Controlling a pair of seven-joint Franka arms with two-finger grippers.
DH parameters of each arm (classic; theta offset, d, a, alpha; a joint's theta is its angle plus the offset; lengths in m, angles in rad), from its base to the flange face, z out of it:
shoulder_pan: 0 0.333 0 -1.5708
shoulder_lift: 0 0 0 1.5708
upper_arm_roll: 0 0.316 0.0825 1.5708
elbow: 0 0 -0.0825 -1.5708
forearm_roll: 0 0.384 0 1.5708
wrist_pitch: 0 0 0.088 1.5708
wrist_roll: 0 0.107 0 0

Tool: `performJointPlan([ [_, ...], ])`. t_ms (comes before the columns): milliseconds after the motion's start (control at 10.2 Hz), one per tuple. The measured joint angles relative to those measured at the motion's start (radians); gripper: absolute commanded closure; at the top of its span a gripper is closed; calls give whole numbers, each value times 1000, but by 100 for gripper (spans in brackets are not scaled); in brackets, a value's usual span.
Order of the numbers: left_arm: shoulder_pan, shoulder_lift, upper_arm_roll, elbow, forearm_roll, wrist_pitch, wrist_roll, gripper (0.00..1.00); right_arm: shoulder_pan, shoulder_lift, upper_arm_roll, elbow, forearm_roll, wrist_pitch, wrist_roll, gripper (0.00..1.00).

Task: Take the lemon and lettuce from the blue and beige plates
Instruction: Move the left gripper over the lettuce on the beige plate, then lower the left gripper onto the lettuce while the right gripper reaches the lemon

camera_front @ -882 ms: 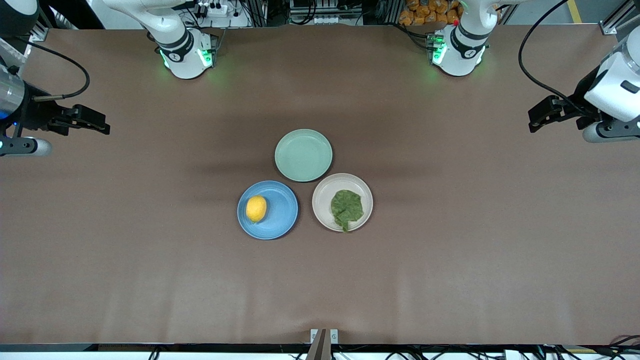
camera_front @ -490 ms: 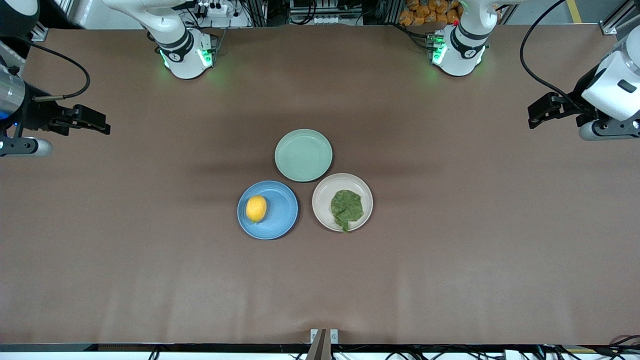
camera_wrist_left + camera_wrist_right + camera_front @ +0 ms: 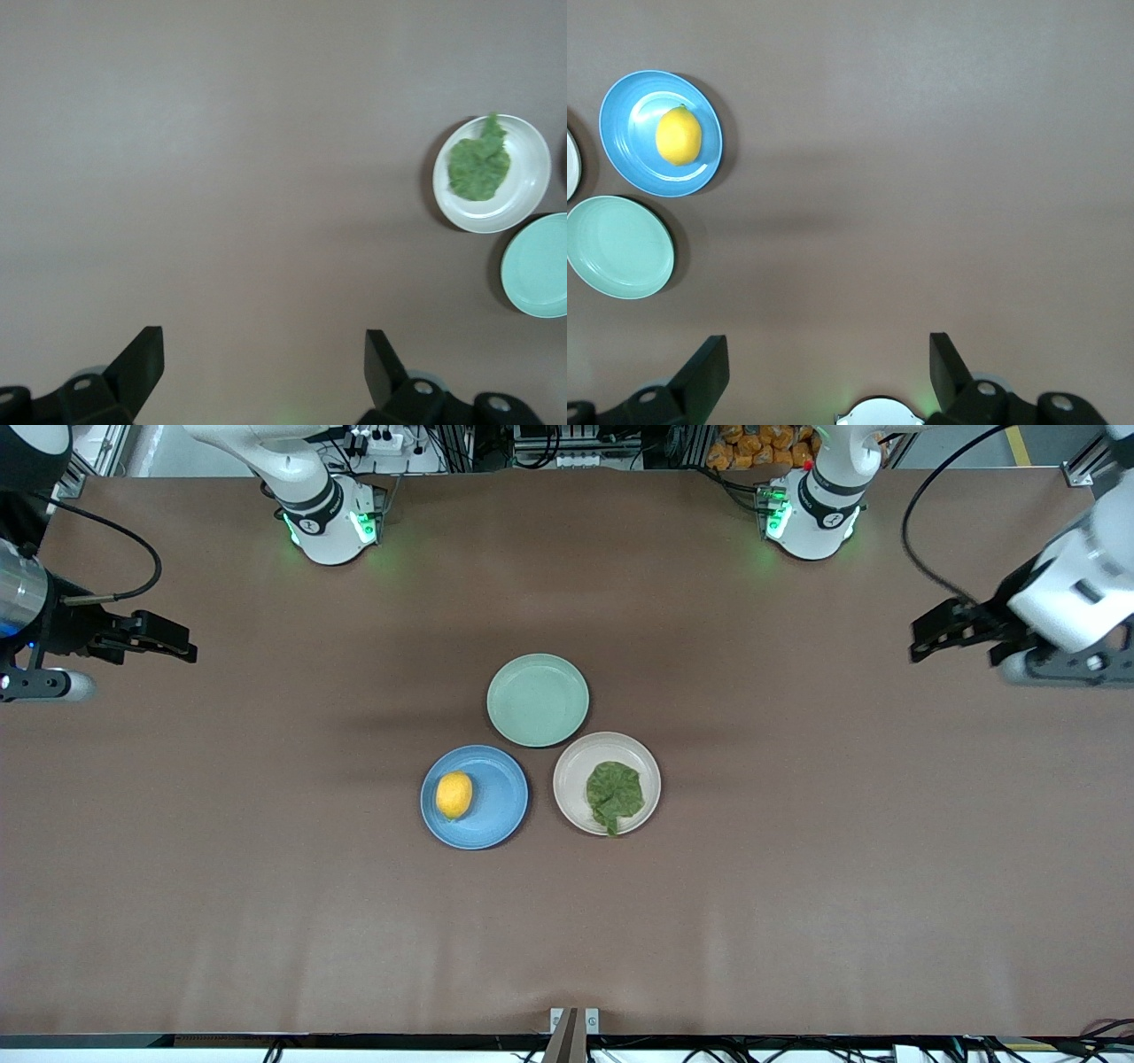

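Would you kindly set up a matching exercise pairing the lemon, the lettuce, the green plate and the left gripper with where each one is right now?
Things:
1. lemon
2. lettuce
3. green plate
4. left gripper

Places or states:
A. on the beige plate
B. open, over bare table at the left arm's end
C. on the blue plate
D. bare, holding nothing

Pairs: 1-C, 2-A, 3-D, 4-B

Yellow lemon [image 3: 454, 794] on blue plate [image 3: 496, 819]; green lettuce [image 3: 614, 793] on beige plate [image 3: 570, 779].
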Motion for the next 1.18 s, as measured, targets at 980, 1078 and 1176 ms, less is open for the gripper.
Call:
performJointPlan([
  [980, -424, 416, -28, -8, 124, 523, -386, 0, 5, -14, 7, -16, 3, 61, 1, 0],
  [1078, -457, 457, -27, -8, 157, 567, -441, 0, 11, -13, 11, -19, 5, 87, 8, 0],
  [1176, -472, 496, -26, -8, 168, 613, -460, 0, 20, -13, 13, -21, 5, 98, 21, 0],
])
